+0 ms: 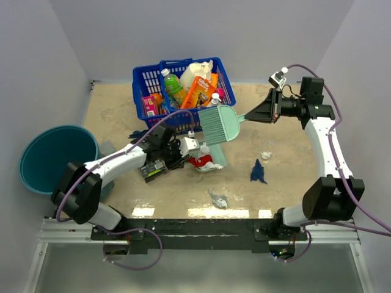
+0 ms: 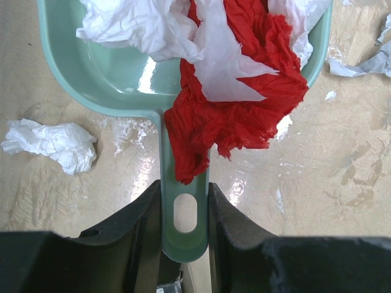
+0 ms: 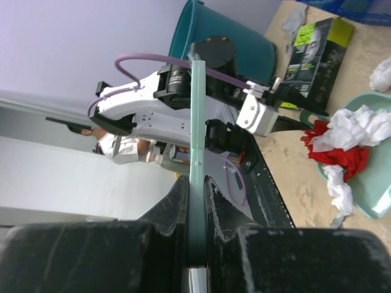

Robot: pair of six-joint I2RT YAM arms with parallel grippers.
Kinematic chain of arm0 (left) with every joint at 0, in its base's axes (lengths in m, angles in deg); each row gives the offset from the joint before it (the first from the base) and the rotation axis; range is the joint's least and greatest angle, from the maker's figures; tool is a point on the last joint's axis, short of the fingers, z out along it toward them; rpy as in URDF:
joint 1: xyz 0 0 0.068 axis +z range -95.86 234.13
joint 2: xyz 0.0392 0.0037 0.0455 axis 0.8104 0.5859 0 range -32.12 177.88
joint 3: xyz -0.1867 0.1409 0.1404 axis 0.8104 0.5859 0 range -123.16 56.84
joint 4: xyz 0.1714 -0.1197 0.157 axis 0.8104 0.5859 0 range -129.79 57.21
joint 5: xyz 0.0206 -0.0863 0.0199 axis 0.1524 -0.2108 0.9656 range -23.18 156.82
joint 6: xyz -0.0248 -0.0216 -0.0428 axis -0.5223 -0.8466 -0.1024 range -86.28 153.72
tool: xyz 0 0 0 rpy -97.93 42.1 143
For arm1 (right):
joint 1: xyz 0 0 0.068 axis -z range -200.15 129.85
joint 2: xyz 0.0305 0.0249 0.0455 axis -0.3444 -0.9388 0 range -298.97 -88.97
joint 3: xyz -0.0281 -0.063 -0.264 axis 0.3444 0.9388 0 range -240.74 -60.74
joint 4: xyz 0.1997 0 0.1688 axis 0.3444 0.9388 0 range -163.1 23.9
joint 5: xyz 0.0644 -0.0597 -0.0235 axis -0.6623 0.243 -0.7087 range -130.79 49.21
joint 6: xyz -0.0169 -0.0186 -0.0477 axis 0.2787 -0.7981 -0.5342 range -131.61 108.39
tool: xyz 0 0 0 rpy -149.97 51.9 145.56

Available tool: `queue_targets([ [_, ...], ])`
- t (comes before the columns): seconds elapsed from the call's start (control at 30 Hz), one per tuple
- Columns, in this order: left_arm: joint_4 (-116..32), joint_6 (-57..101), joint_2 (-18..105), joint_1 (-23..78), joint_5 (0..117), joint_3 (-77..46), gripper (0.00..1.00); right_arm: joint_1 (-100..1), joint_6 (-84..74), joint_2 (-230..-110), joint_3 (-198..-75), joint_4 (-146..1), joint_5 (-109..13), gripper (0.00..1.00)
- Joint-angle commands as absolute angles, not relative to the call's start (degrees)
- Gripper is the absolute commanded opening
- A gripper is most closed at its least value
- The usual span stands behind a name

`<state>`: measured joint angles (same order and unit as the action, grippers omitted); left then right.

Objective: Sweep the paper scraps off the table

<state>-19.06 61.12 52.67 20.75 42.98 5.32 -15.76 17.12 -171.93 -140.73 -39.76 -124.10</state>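
Note:
My left gripper (image 2: 185, 213) is shut on the handle of the mint-green dustpan (image 2: 104, 67), which lies on the table (image 1: 287, 183). Red paper scraps (image 2: 238, 110) and white ones (image 2: 134, 24) are heaped in the pan and spill over its handle. My right gripper (image 3: 197, 183) is shut on the handle of the mint-green brush (image 1: 215, 124), held above the pan. Loose on the table are a dark blue scrap (image 1: 258, 172), a grey scrap (image 1: 218, 198), a small white scrap (image 1: 266, 155) and a white wad (image 2: 58, 143).
A blue basket (image 1: 142, 85) of bottles and packets stands at the back. A teal bucket (image 1: 55, 159) sits off the table's left edge. A black-and-green packet (image 1: 154, 170) lies under my left wrist. Another dark blue scrap (image 1: 137, 133) lies by the basket.

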Motion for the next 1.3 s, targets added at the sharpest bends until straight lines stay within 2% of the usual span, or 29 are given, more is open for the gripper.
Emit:
queue_targets([
  [0.0, -18.62, 61.67, 49.18, 21.26, 41.77, 5.43, 0.0, -13.03, 14.16, -169.92, -141.33, -41.64, -121.4, 0.0],
  [0.13, -16.33, 63.25, 47.25, 21.18, 41.77, 5.17, 0.0, -9.87, 4.06, -170.97, -146.33, -30.79, -112.62, 0.0],
  [0.27, -11.86, 65.18, 45.14, 21.26, 40.98, 3.5, 0.0, -9.16, -5.53, -170.89, -149.77, -27.23, -97.53, 0.0],
  [0.37, -8.0, 65.45, 44.26, 21.35, 40.45, 0.52, 0.0, -9.07, -6.51, -169.66, -149.51, -28.8, -93.63, 0.0],
  [0.63, 2.73, 65.89, 44.43, 22.05, 39.57, -10.73, 0.0, -9.07, -5.11, -167.64, -143.98, -34.16, -66.23, 0.0],
  [0.73, 6.95, 66.33, 44.08, 22.49, 40.01, -15.21, 0.0, -9.07, -4.41, -167.55, -140.64, -34.52, -60.94, 0.0],
  [1.27, 16.98, 65.97, 38.72, 28.11, 44.93, -23.83, 0.0, -9.07, -0.71, -173.69, -135.54, -36.01, -63.38, 0.0],
])
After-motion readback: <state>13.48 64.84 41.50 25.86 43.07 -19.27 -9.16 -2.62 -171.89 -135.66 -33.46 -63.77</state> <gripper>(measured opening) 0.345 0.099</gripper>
